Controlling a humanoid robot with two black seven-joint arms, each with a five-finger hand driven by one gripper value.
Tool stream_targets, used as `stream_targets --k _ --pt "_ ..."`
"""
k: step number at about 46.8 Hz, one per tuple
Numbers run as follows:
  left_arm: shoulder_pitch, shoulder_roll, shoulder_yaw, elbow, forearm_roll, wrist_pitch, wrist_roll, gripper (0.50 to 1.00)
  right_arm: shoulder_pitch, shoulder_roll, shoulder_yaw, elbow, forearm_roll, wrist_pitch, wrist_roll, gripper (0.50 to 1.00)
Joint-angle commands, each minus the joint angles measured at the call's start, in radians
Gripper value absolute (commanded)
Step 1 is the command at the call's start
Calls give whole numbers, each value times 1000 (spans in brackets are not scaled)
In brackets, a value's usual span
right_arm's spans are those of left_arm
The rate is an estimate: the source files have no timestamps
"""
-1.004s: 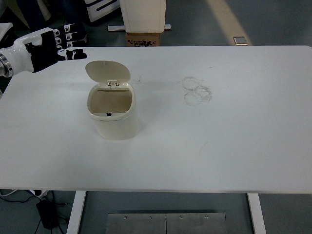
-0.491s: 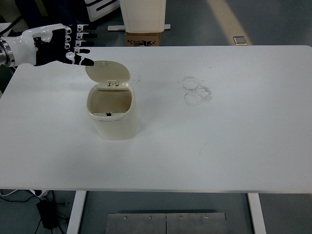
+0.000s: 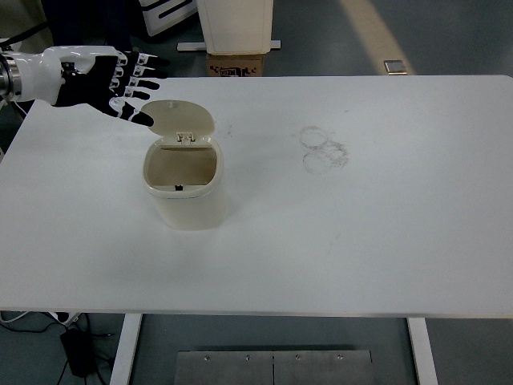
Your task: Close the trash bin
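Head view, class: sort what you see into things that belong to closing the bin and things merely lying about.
Belongs to the job:
trash bin
open lid
left hand

Just about:
cardboard box
ring marks

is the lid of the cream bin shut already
No, the cream plastic trash bin has its rounded flip lid standing up at the back, leaving the opening exposed, with the left hand beside it.

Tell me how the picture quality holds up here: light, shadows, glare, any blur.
Head view: even, soft overhead light, with no harsh glare on the white table; the trash bin casts only a faint shadow to its right; the bin, its raised lid and the smudged rings are sharp; the left hand is slightly soft at its fingertips; the table's edges bow a little, suggesting mild lens distortion.
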Motion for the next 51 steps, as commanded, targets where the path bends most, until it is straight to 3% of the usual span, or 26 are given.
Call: stream_targets --k 1,21,43,51 --pt "-25 -4 33 0 9 -13 1 1000 2 0 0 0 0 0 0 991" --pt "-64 -42 76 0 41 -71 16 1000 2 0 0 0 0 0 0 991" --pt "-90 -57 86 0 99 -194 44 1000 2 0 0 -2 0 0 0 991" --pt "-87 -60 91 0 124 -213 42 1000 2 0 0 0 0 0 0 991"
